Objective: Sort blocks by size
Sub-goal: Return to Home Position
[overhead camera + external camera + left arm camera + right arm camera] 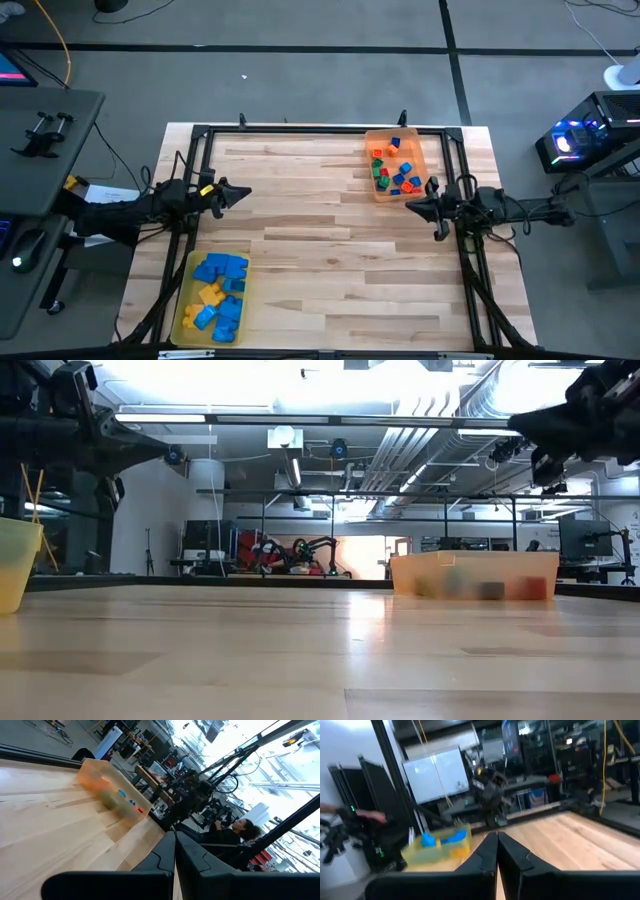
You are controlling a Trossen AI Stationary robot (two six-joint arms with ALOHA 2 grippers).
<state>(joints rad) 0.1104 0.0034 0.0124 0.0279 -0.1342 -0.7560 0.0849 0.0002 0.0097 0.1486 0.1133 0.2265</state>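
**Left gripper** [243, 193]: fingers pressed together with nothing between them, held above the pale wooden plank table [330, 260].

**Right gripper** [412, 206]: likewise pressed together and carrying nothing.

**Small blocks:** The translucent orange plastic tray [421, 150] sits well below the right claw's tip, off to one side of it. Inside lie the tiny red, green, blue and orange studded cubes [395, 168].

**Large blocks:** The translucent yellow plastic tray [183, 300] sits well apart from the left claw, back beside that arm's base. It holds the larger blue and yellow studded bricks [218, 290].

I see no block outside either tray — sorting appears finished, with only the arms' retreat remaining.

**Hazard noted:** none; the right claw is well above the height of the orange tray's walls. A sideways swing during withdrawal would clear the wall. The left claw also looks free of any such risk.
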